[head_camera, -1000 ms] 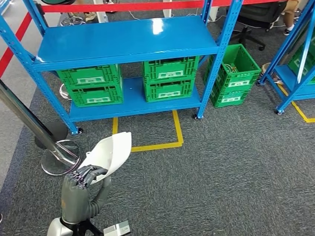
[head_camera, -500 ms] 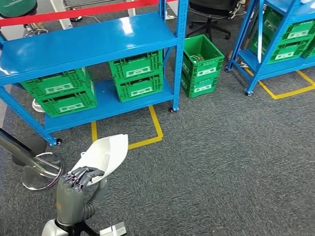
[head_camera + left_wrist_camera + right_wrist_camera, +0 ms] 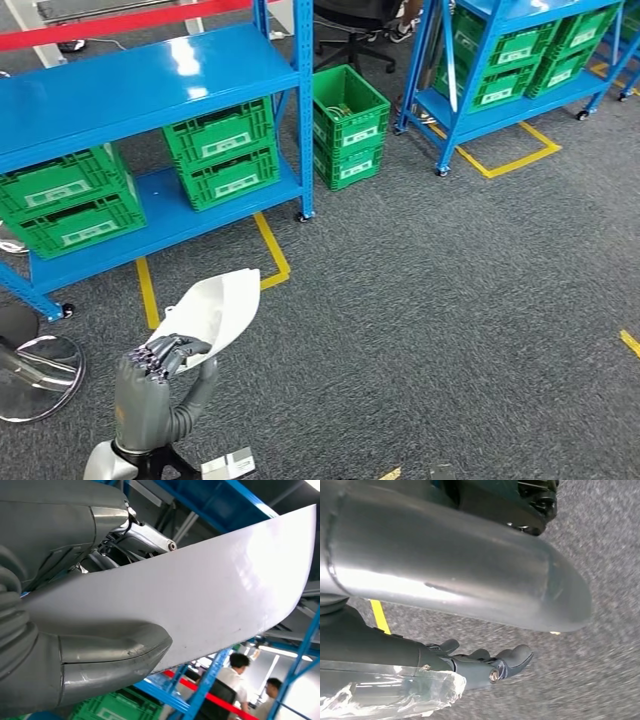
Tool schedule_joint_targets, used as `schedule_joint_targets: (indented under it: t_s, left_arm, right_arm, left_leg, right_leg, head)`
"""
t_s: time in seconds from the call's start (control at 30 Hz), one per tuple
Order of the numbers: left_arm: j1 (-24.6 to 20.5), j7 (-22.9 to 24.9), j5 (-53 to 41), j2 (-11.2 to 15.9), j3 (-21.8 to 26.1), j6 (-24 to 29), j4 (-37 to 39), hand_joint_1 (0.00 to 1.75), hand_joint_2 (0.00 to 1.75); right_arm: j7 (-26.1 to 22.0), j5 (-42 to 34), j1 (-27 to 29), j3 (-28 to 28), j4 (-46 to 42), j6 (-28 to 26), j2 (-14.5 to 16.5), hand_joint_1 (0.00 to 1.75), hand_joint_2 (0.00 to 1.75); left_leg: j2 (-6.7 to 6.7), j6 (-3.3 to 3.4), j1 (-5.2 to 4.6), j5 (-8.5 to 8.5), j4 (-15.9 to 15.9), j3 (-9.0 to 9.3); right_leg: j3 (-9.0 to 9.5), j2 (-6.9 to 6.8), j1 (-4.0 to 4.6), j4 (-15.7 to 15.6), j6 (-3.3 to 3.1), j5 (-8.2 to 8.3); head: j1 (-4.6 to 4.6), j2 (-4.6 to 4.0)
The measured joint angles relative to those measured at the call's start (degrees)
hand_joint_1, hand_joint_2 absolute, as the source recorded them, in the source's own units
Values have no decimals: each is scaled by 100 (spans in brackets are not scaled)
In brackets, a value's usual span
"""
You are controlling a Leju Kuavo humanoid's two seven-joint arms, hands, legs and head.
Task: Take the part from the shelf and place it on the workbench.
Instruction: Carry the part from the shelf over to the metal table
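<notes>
The part (image 3: pixel 217 308) is a curved white shell with a pointed corner. My left hand (image 3: pixel 149 388) holds it by its near edge, low at the left of the head view, above the grey carpet. In the left wrist view the white part (image 3: pixel 215 592) stretches away from my left hand (image 3: pixel 94 652), with the thumb pressed under it and the darker fingers over its other side. My right hand (image 3: pixel 486 662) hangs above the carpet with its fingers stretched out and nothing in them.
A blue shelf (image 3: pixel 143 85) with green crates (image 3: pixel 223 150) stands at the back left. Two stacked green crates sit on the floor beside it, and a second blue shelf (image 3: pixel 513 95) stands at the back right. Yellow floor tape (image 3: pixel 273 252) and a round metal base (image 3: pixel 34 372) lie near. Two people (image 3: pixel 236 672) stand beyond the shelves.
The whole picture has slid left, so the camera has turned to the right. The left hand and the white part keep their place in the picture.
</notes>
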Motion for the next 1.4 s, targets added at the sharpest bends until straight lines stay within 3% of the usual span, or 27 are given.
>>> schedule_joint_targets:
  t_s: [0.03, 0.1, 0.17, 0.23, 0.3, 0.37, 0.43, 0.47, 0.5, 0.57, 0.63, 0.7, 0.77, 0.83, 0.9, 0.97, 1.0, 1.03, 1.1, 1.17, 1.2, 1.27, 1.33, 1.4]
  left_arm:
    - [-18, 0, -11, -5, -1, -1, 7, 175, 175]
    - [-70, 1, -26, -26, -5, -8, 24, 175, 175]
    - [-153, -52, 77, -52, -31, -117, 40, 175, 175]
    - [-279, -170, 380, -91, -110, -400, 67, 175, 175]
    - [-428, -239, 613, -156, -192, -697, 105, 175, 175]
    - [-548, -234, 654, -205, -243, -870, 156, 175, 175]
    - [-622, -221, 658, -222, -270, -967, 231, 175, 175]
    - [-655, -219, 664, -226, -275, -1005, 270, 175, 175]
    - [-691, -218, 673, -233, -279, -1044, 307, 175, 175]
    - [-777, -218, 692, -251, -286, -1104, 366, 175, 175]
    - [-865, -218, 701, -276, -291, -1138, 422, 175, 175]
    - [-942, -218, 702, -297, -296, -1154, 480, 175, 175]
    - [-1008, -218, 701, -321, -310, -1157, 532, 175, 175]
    - [-1068, -218, 697, -356, -335, -1156, 582, 175, 175]
    - [-1098, -218, 693, -378, -355, -1155, 632, 175, 175]
    - [-1103, -218, 692, -381, -367, -1155, 685, 175, 175]
    - [-1107, -218, 691, -381, -371, -1155, 711, 175, 175]
    - [-1114, -218, 691, -382, -375, -1155, 734, 175, 175]
    - [-1135, -218, 691, -385, -380, -1154, 768, 175, 175]
    - [-1161, -218, 691, -387, -385, -1146, 788, 175, 175]
    - [-1175, -218, 691, -388, -388, -1143, 797, 175, 175]
    - [-1210, -218, 691, -392, -399, -1136, 824, 175, 175]
    - [-1245, -219, 690, -399, -408, -1127, 847, 175, 175]
    - [-1259, -219, 688, -398, -409, -1115, 858, 175, 175]
  right_arm:
    - [-10, -13, 13, -1, -1, -1, -1, 0, 0]
    - [-36, -42, 13, -3, -2, -1, 5, 0, 0]
    - [-36, -102, 2, -18, -5, -7, 18, 0, 0]
    - [27, -209, 21, -78, -7, -10, 19, 0, 0]
    - [102, -305, 48, -169, -8, 6, 8, 0, 0]
    - [132, -349, 54, -248, -11, 22, -3, 0, 0]
    - [138, -360, 51, -308, -13, 22, -8, 0, 0]
    - [144, -362, 54, -334, -13, 15, -9, 0, 0]
    - [156, -369, 57, -362, -13, -1, -9, 0, 0]
    - [185, -386, 59, -414, -13, -42, -10, 0, 0]
    - [216, -396, 49, -454, -10, -86, -3, 0, 0]
    - [251, -398, 35, -485, -7, -135, 3, 0, 0]
    - [285, -399, 43, -521, -7, -179, 3, 0, 0]
    - [308, -398, 55, -560, -5, -208, 3, 0, 0]
    - [319, -397, 37, -585, -4, -221, 3, 0, 0]
    - [323, -397, 24, -598, -4, -224, 3, 0, 0]
    - [325, -398, 30, -603, -4, -224, 3, 0, 0]
    - [326, -398, 39, -607, -4, -224, 3, 0, 0]
    - [329, -398, 45, -616, -4, -227, 2, 0, 0]
    - [335, -398, 17, -627, -4, -238, 1, 0, 0]
    - [340, -398, 4, -634, -4, -248, 1, 0, 0]
    - [360, -399, 5, -654, -4, -273, 1, 0, 0]
    - [380, -402, 23, -680, -4, -297, 1, 0, 0]
    - [393, -405, 12, -703, -4, -319, 0, 0, 0]
  left_leg:
    - [68, -13, 3, 7, 4, -6]
    - [184, -63, -9, 14, 22, -6]
    - [272, -125, -32, 21, 40, 0]
    - [355, -182, -28, 34, 45, 3]
    - [222, -256, -1, -80, 150, -37]
    - [-85, -301, 19, -467, 667, -232]
    - [-239, -291, 22, -881, 1471, -550]
    - [-259, -277, 21, -961, 1738, -657]
    - [-269, -258, 21, -924, 1806, -679]
    - [-337, -200, 20, -548, 1292, -426]
    - [-605, -130, 26, -201, 537, -78]
    - [-790, -102, 20, -143, 199, 39]
    - [-710, -89, 17, -130, 131, 28]
    - [-567, -49, 34, -78, 74, 30]
    - [-388, -23, 32, -54, 50, 19]
    - [-203, -18, 16, -51, 53, -2]
    - [-117, -18, 13, -51, 56, -8]
    - [-38, -21, 11, -51, 58, -9]
    - [97, -38, 6, -60, 63, 3]
    - [204, -84, -30, -79, 83, 9]
    - [253, -110, -48, -83, 93, 10]
    - [342, -162, -55, -88, 103, 11]
    - [187, -227, -30, -214, 224, -28]
    - [-126, -268, -6, -576, 778, -262]
  right_leg:
    - [251, -64, -21, -377, 19, 165]
    - [764, -333, -33, -1236, 15, 388]
    - [932, -470, -15, -1581, -60, 429]
    - [885, -367, 3, -1564, -156, 464]
    - [874, -262, -5, -1570, -252, 521]
    - [850, -129, -14, -1579, -338, 591]
    - [783, 39, 3, -1570, -372, 640]
    - [757, 126, 13, -1562, -374, 656]
    - [737, 213, 24, -1552, -373, 668]
    - [720, 379, 40, -1529, -363, 681]
    - [688, 524, 42, -1499, -334, 695]
    - [599, 642, 19, -1473, -262, 730]
    - [517, 722, -3, -1471, -176, 770]
    - [391, 488, 9, -1302, -116, 657]
    - [83, 146, 14, -676, -67, 296]
    - [-238, 52, -6, 48, -21, -20]
    - [-273, 38, -13, 177, -5, -36]
    - [-185, 17, -17, 73, 2, 51]
    - [293, -152, -12, -699, -7, 378]
    - [692, -346, 19, -1363, -69, 551]
    - [755, -384, 34, -1481, -109, 560]
    - [731, -275, 42, -1491, -195, 576]
    - [716, -163, 27, -1508, -270, 614]
    - [696, -40, 18, -1521, -329, 651]
  head:
    - [-1, 0]
    - [-2, 0]
    - [-22, 0]
    - [-38, 0]
    - [-41, 0]
    - [-51, 0]
    - [-59, 1]
    - [-60, 1]
    - [-61, 1]
    - [-61, 0]
    - [-54, 1]
    - [-62, 1]
    - [-78, 0]
    - [-52, 0]
    - [-16, 1]
    - [-7, 1]
    - [-5, 1]
    - [-4, 1]
    - [-3, 0]
    - [-11, 0]
    - [-18, 0]
    - [-32, 0]
    - [-40, 0]
    - [-62, 0]
